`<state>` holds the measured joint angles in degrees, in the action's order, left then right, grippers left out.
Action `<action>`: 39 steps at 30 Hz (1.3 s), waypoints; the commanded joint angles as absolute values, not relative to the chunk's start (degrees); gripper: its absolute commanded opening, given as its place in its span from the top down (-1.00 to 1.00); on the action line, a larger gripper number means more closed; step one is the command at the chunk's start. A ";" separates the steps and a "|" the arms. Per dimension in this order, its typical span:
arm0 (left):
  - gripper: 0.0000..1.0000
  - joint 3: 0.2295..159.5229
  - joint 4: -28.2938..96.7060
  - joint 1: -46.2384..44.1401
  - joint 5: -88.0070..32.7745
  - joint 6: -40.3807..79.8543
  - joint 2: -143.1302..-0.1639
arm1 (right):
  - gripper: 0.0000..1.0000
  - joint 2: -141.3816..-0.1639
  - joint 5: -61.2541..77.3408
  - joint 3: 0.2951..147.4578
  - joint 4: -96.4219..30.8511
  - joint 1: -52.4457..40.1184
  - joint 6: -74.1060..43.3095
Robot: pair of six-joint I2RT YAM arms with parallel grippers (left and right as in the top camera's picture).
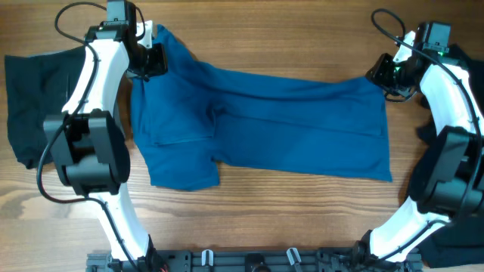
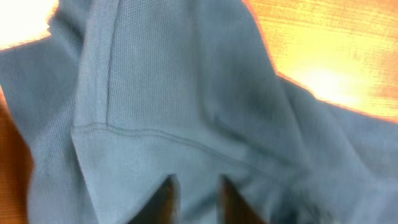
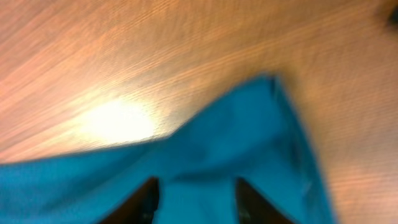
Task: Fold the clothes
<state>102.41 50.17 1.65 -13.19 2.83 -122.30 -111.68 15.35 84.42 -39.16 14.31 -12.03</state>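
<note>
A large medium-blue shirt lies spread across the table, with a sleeve at the front left. My left gripper is at its far left corner and partly open above the fabric; the left wrist view shows the blue shirt with a stitched hem below the open fingers. My right gripper is at the far right corner, its fingers partly open over the blue shirt. The cloth is held by neither gripper. A black garment lies at the left.
Another dark garment lies at the right edge behind the right arm, and more dark fabric shows at the front right. Bare wooden tabletop shows in front of the shirt. The arm bases stand along the front edge.
</note>
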 commanded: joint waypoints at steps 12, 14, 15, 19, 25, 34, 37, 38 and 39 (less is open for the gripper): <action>0.08 103.09 31.51 3.70 -11.51 1.72 -132.88 | 0.28 -126.54 9.39 83.88 -27.86 14.74 -6.00; 0.11 103.09 31.35 3.70 -11.49 1.69 -133.82 | 0.82 -126.52 9.43 83.94 -27.46 14.87 -6.31; 0.14 103.09 31.46 3.70 -11.42 1.69 -134.30 | 0.91 -126.52 9.41 84.16 -27.55 15.05 -8.16; 0.11 103.09 31.51 3.70 -9.65 1.72 -135.06 | 0.91 -125.40 15.42 84.47 -27.03 18.20 -18.59; -0.58 103.09 31.05 3.73 -8.91 1.72 -135.06 | 0.91 -125.36 16.36 84.47 -26.57 20.69 -21.80; -0.27 106.65 31.66 3.57 -10.79 1.67 -124.55 | 0.12 -118.91 24.08 84.53 -26.85 22.26 -15.00; 0.82 106.63 41.80 1.89 -15.11 1.69 -121.05 | 0.52 -111.07 30.04 84.53 -32.62 21.98 -15.18; 0.92 106.61 47.83 0.82 -15.22 1.58 -121.64 | 0.77 -109.03 32.93 84.53 -36.71 21.19 -15.09; 0.92 106.28 50.87 -0.08 -15.86 -0.54 -122.02 | 0.88 -108.49 33.10 84.53 -39.03 20.45 -14.98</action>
<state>106.15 43.88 2.59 -12.73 1.89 -121.99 -112.90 26.79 84.58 -33.39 22.17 -15.81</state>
